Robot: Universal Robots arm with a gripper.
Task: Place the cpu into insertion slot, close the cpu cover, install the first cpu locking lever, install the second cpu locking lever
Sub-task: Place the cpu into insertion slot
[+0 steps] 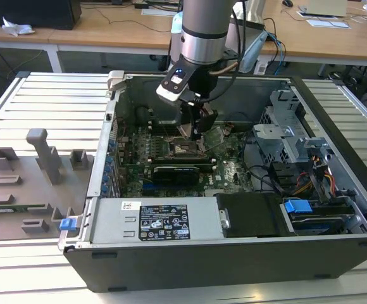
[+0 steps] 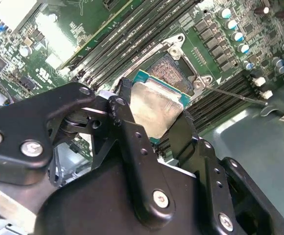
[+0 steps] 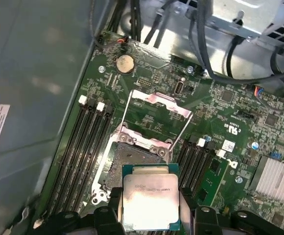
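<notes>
Silver-topped cpu sits clamped in my end effector, over the uncovered insertion slot inside the computer case.

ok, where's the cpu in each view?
Exterior view: hidden at the gripper tip, above the insertion slot.
Second wrist view: cpu clamped in the gripper, overlapping the insertion slot edge.
First wrist view: cpu clamped, beside the insertion slot.
Shared landmark: the insertion slot.

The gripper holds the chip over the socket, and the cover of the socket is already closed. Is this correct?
Not quite. The cover is swung open, away from the socket, as the first wrist view shows. The gripper does hold the chip over the socket.
</notes>
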